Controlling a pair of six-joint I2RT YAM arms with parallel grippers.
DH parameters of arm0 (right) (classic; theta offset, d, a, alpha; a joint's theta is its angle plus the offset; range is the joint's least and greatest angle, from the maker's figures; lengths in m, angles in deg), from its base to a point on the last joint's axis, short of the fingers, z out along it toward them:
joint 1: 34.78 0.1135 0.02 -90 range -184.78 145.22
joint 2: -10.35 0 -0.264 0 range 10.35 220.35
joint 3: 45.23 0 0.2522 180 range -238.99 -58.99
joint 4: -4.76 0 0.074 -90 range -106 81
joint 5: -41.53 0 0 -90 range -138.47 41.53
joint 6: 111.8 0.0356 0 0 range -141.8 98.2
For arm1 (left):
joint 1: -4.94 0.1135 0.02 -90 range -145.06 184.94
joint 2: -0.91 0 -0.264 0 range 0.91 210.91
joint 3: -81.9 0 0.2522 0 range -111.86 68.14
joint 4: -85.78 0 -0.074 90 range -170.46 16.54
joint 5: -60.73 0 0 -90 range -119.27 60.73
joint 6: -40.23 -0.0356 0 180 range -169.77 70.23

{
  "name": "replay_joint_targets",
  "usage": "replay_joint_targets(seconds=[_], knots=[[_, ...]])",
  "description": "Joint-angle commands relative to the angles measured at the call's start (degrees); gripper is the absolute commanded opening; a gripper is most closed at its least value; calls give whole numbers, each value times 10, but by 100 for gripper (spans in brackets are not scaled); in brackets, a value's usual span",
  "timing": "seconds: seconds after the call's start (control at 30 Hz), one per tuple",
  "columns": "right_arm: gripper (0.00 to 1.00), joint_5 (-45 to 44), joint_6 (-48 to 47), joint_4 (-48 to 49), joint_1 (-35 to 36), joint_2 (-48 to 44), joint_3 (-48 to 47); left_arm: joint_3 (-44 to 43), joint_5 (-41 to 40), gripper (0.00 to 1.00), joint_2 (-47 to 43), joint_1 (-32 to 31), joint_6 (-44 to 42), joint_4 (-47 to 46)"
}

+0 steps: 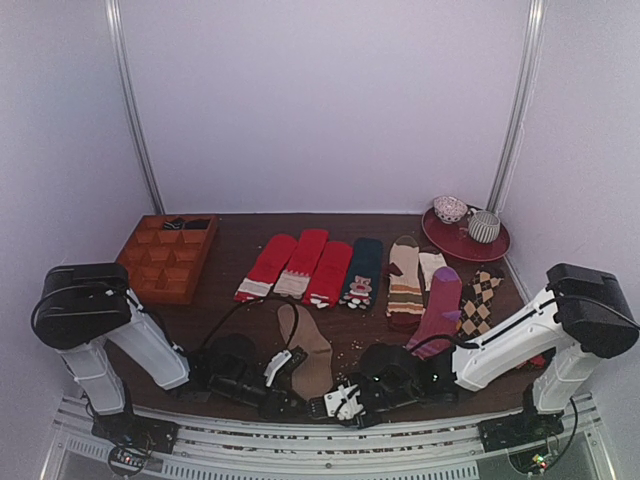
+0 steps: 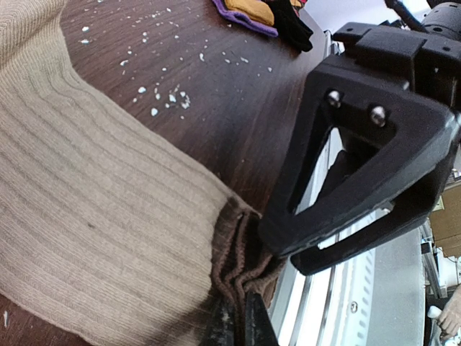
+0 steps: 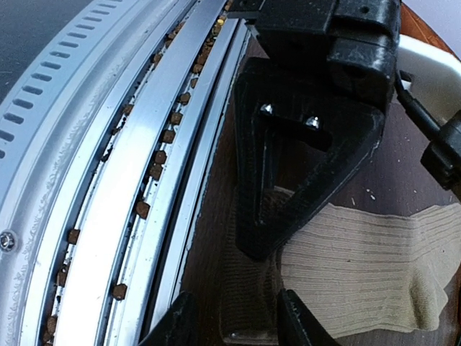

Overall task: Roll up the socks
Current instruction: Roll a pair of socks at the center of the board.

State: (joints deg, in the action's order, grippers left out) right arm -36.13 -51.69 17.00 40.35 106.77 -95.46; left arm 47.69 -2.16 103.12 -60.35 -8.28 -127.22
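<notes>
The tan-brown socks lie flat near the table's front edge, with the darker brown cuff end toward me. In the left wrist view my left gripper is shut on the bunched cuff of the socks. In the top view it sits at the socks' near end. My right gripper is right beside it. In the right wrist view the right gripper is open, its fingers standing on either side of the cuff of the socks.
Red socks, a dark sock, striped beige socks, a purple sock and an argyle sock lie behind. A wooden divided tray is back left, a red plate with cups back right. A metal rail runs along the near edge.
</notes>
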Motion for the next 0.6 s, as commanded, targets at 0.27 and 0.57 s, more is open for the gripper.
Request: replay_joint_targets(seconds=[0.27, 0.57], knots=[[38, -34, 16, -31, 1, 52, -30, 34, 0, 0, 78, -15, 9, 242], [43, -79, 35, 8, -5, -17, -3, 34, 0, 0, 78, -15, 9, 243]])
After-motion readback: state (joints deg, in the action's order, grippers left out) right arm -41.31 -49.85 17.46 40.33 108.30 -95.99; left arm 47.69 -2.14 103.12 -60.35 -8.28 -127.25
